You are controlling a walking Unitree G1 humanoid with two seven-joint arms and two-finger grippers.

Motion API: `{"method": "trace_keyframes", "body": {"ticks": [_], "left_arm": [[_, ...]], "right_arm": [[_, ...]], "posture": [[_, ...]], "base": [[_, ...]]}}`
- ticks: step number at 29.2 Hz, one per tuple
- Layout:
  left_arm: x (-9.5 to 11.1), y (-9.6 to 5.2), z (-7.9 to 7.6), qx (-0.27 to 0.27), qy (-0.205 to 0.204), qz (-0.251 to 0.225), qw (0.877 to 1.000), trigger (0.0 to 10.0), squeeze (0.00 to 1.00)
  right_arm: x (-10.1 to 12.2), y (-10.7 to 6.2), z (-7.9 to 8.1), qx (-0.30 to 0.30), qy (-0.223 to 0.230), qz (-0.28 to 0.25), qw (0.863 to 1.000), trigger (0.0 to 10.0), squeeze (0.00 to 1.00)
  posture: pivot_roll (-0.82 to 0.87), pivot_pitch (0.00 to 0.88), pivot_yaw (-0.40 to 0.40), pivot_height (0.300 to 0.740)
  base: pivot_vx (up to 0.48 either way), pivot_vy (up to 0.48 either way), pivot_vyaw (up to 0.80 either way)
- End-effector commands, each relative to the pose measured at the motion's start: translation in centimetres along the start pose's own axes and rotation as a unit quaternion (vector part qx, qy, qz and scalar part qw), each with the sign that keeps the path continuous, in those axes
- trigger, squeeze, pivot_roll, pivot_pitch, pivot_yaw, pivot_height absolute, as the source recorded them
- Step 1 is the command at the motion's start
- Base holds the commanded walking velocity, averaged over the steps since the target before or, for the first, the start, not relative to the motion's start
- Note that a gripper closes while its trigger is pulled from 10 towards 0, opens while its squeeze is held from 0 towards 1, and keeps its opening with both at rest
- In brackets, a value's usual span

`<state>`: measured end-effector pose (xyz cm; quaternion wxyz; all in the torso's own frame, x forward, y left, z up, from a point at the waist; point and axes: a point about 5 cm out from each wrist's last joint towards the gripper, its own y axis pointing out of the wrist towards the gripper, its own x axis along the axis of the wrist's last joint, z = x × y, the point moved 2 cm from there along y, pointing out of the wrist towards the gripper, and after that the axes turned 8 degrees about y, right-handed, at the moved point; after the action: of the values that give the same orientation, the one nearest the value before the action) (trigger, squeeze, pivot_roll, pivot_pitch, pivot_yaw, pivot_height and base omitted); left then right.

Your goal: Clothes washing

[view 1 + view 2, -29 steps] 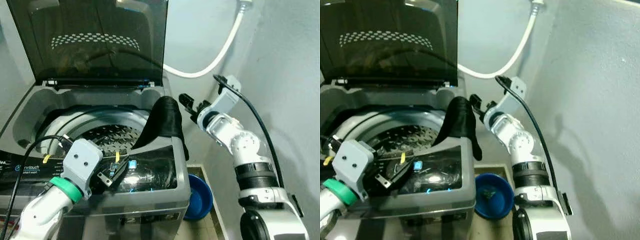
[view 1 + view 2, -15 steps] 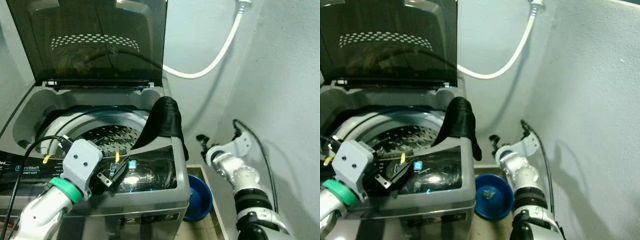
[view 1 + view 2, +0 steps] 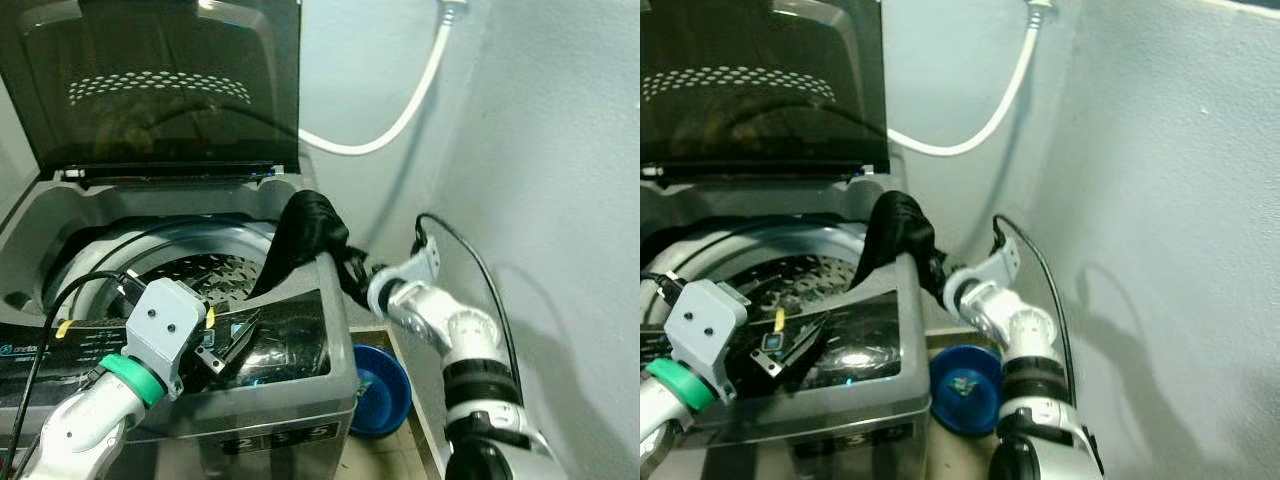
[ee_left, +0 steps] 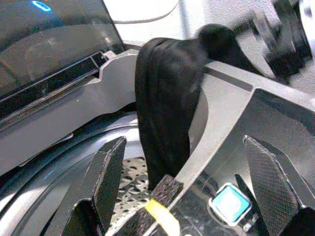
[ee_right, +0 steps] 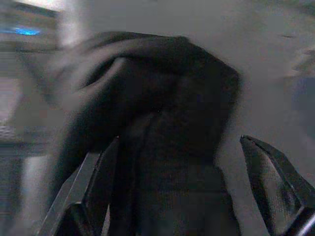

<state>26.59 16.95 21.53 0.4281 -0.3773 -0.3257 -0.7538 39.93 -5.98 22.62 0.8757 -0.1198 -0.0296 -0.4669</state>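
One black garment [image 3: 305,235] is draped over the right rim of the washing machine [image 3: 290,390], part hanging into the perforated drum [image 3: 195,275] and a tail dangling down the outer side. The lid [image 3: 165,85] stands raised behind it.

The right tool [image 3: 358,278] is up against that hanging tail. In the right wrist view its fingers [image 5: 268,169] are spread wide with the cloth [image 5: 157,128] between them, unclenched; that picture is blurred, so whether they already touch the fabric is hard to say. The left tool [image 3: 232,340] rests over the control panel [image 3: 270,345] at the front of the machine, its fingers [image 4: 108,172] parted and holding nothing.

The main risk, as I judge it, is the garment going the wrong way. A pinch on a loose fold, or a tug outward rather than up and over the rim, could drag the whole piece off the machine and down toward the blue basin [image 3: 385,388] on the floor. A shallow grip might also slip mid-lift. The white hose [image 3: 400,110] and the right arm's own cable [image 3: 470,260] run close by and could snag on a wide swing.
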Motion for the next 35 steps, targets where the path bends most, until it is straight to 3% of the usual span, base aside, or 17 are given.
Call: {"method": "trace_keyframes", "body": {"ticks": [1, 5, 7, 8, 9, 10, 15, 17, 19, 21, 22, 23, 26, 27, 28, 32, 35], "left_arm": [[-0.3, -0.1, -0.2, -0.002, -0.007, 0.006, 1.000, 10.0, 0.00], [-0.4, -0.2, -0.2, -0.001, -0.007, 0.007, 1.000, 10.0, 0.00], [-0.4, -0.2, -0.2, 0.000, -0.007, 0.007, 1.000, 10.0, 0.00], [-0.4, -0.2, -0.2, 0.000, -0.007, 0.007, 1.000, 10.0, 0.00], [-0.4, -0.2, -0.2, 0.000, -0.007, 0.007, 1.000, 10.0, 0.00], [-0.4, -0.2, -0.2, 0.000, -0.008, 0.007, 1.000, 10.0, 0.00], [-0.4, -0.1, -0.2, 0.000, -0.008, 0.006, 1.000, 10.0, 0.00], [-0.4, 0.0, -0.2, 0.000, -0.008, 0.005, 1.000, 10.0, 0.00], [-0.3, 0.2, -0.3, -0.001, -0.007, 0.003, 1.000, 10.0, 0.00], [-0.2, 0.6, 0.0, 0.015, -0.010, 0.000, 1.000, 10.0, 0.00], [-0.2, 0.6, 0.0, 0.015, -0.010, 0.000, 1.000, 10.0, 0.00], [-0.2, 0.8, 0.1, 0.021, -0.013, 0.000, 1.000, 10.0, 0.00], [1.8, 3.1, 3.5, 0.129, -0.042, -0.034, 0.990, 10.0, 0.00], [1.8, 3.1, 3.5, 0.129, -0.042, -0.034, 0.990, 10.0, 0.00], [2.3, 3.8, 4.6, 0.161, -0.054, -0.039, 0.985, 10.0, 0.00], [2.8, 5.4, 6.5, 0.213, -0.062, -0.015, 0.975, 10.0, 0.00], [3.2, 6.9, 6.8, 0.243, -0.058, -0.008, 0.968, 10.0, 0.00]], "right_arm": [[-1.1, -0.2, 4.1, 0.058, -0.003, 0.033, 0.998, 10.0, 0.00], [-1.0, -1.2, 7.7, 0.114, 0.000, 0.043, 0.993, 10.0, 0.00], [-0.8, -2.9, 12.1, 0.209, 0.006, 0.051, 0.977, 10.0, 0.00], [-0.8, -2.9, 12.1, 0.209, 0.006, 0.051, 0.977, 10.0, 0.00], [-0.1, -5.5, 16.7, 0.317, 0.033, 0.044, 0.947, 10.0, 0.00], [0.5, -6.5, 18.0, 0.347, 0.049, 0.039, 0.936, 10.0, 0.00], [2.5, -7.7, 18.9, 0.371, 0.037, 0.003, 0.928, 10.0, 0.00], [3.5, -7.5, 18.4, 0.355, 0.029, -0.019, 0.934, 10.0, 0.00], [5.9, -6.4, 15.3, 0.262, -0.061, -0.117, 0.956, 10.0, 0.00], [7.1, -5.9, 13.0, 0.174, -0.200, -0.199, 0.943, 10.0, 0.00], [7.1, -5.9, 13.0, 0.174, -0.200, -0.199, 0.943, 10.0, 0.00], [7.3, -5.8, 12.4, 0.150, -0.243, -0.219, 0.933, 10.0, 0.00], [8.4, -5.9, 8.6, 0.052, -0.438, -0.307, 0.843, 10.0, 0.00], [8.4, -5.9, 8.6, 0.052, -0.438, -0.307, 0.843, 10.0, 0.00], [8.3, -6.0, 7.8, 0.040, -0.474, -0.318, 0.820, 10.0, 0.00], [7.2, -6.0, 6.5, 0.052, -0.535, -0.322, 0.779, 10.0, 0.00], [6.1, -5.9, 5.0, 0.066, -0.532, -0.305, 0.787, 10.0, 0.00]], "posture": [[0.11, 0.038, 0.002, 0.740], [0.11, 0.038, 0.001, 0.740], [0.11, 0.039, -0.001, 0.740], [0.11, 0.039, -0.001, 0.740], [0.11, 0.040, -0.001, 0.740], [0.11, 0.040, -0.001, 0.740], [0.11, 0.037, 0.003, 0.740], [0.11, 0.036, 0.003, 0.740], [0.11, 0.035, 0.002, 0.740], [0.11, 0.034, 0.002, 0.740], [0.11, 0.034, 0.002, 0.740], [0.11, 0.034, 0.002, 0.740], [0.12, 0.014, -0.017, 0.740], [0.12, 0.014, -0.017, 0.740], [0.12, 0.010, -0.019, 0.740], [0.12, 0.000, -0.028, 0.740], [0.10, 0.000, -0.023, 0.740]], "base": [[0.000, 0.000, 0.00], [0.000, 0.000, 0.00], [0.000, 0.000, 0.00], [0.000, 0.000, 0.00], [0.000, 0.000, 0.00], [0.000, 0.000, 0.00], [0.000, 0.000, 0.00], [0.000, 0.000, 0.00], [0.000, 0.000, 0.00], [0.000, 0.000, 0.00], [0.000, 0.000, 0.00], [0.000, 0.000, 0.00], [0.000, 0.000, 0.00], [0.000, 0.000, 0.00], [0.000, 0.000, 0.00], [0.000, 0.000, 0.00], [0.000, 0.000, 0.00]]}}
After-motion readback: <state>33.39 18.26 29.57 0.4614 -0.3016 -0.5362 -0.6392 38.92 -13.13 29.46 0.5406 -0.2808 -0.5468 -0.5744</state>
